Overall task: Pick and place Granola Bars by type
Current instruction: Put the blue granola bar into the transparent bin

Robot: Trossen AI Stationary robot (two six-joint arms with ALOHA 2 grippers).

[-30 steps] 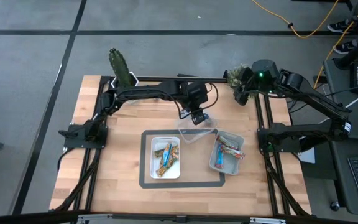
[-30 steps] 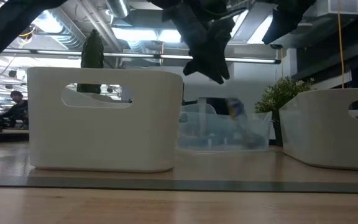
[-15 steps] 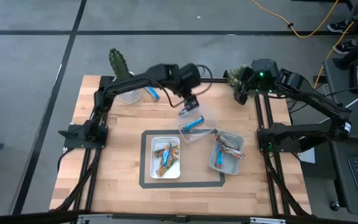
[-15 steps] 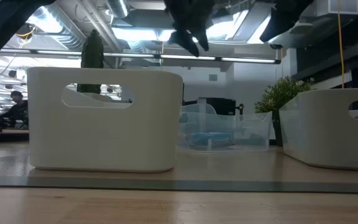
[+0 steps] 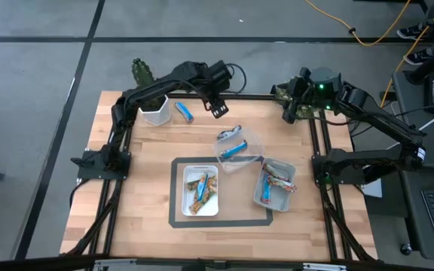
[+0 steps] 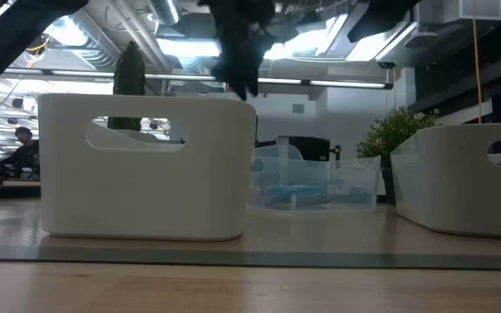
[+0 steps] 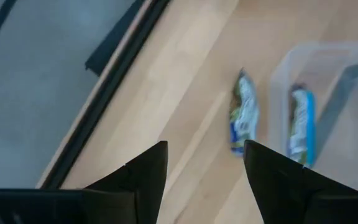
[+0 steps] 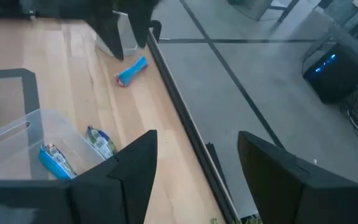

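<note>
The left gripper [image 5: 218, 110] is held up over the far side of the table with its fingers spread and nothing between them, while the right gripper [image 5: 288, 114] is parked at the far right corner, also spread and empty. One blue granola bar [image 5: 233, 148] is seen inside the clear bin [image 5: 253, 154], another bar [image 5: 229, 134] lies just beside its far rim, and a blue one [image 5: 184, 113] sits next to the white cup [image 5: 155, 113]. More bars are sorted into the white tray [image 5: 180, 197] and the grey tray [image 5: 261, 197].

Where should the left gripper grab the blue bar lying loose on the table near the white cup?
Probably mid-length, from straight above. The blue bar lies flat on the bare wood, angled, apart from the white cup. Set the fingers across its narrow width; its long sides look clear. The left gripper, open and empty, hangs close by.
</note>
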